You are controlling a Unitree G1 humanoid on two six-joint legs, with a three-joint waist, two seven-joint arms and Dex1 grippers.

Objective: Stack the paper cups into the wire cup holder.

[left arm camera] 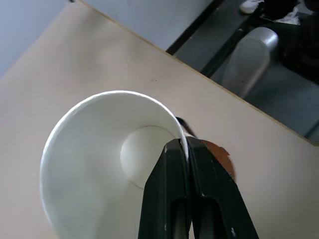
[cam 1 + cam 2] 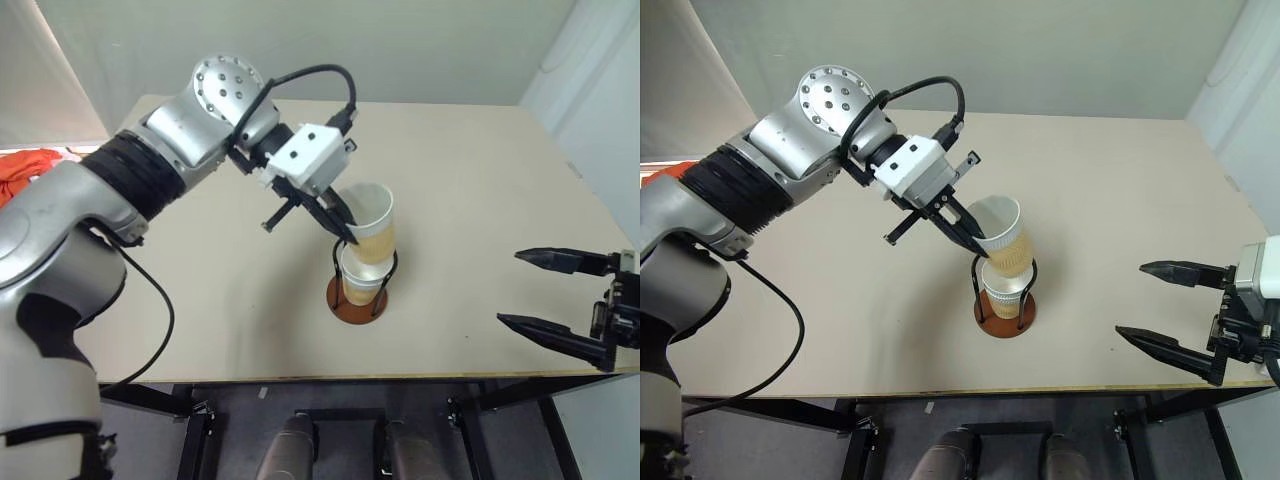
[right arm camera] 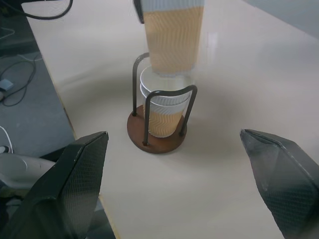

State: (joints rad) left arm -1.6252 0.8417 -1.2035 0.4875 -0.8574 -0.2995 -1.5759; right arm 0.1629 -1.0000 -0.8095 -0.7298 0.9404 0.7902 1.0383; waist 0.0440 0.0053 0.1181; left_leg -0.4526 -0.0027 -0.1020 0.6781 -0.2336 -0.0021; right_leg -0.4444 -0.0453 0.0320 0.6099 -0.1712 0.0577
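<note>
Left eye view: left end effector (image 2: 345,232) angled down, pinching paper cup (image 2: 372,225) rim.

My left fingers (image 2: 338,222) pinch the rim of a tilted tan paper cup (image 2: 372,225). Just below them, its base enters the cups (image 3: 162,107) stacked in the wire cup holder (image 3: 155,139).

The top of the held cup (image 3: 173,37) was cut off by the right wrist view's upper edge and blurred there. How many cups (image 2: 362,283) sat nested in the holder (image 2: 357,300) could not be told. In the left wrist view the held cup hid most of the holder's base (image 1: 222,160). The right gripper (image 2: 540,290) was cut off at the left eye view's edge.
</note>
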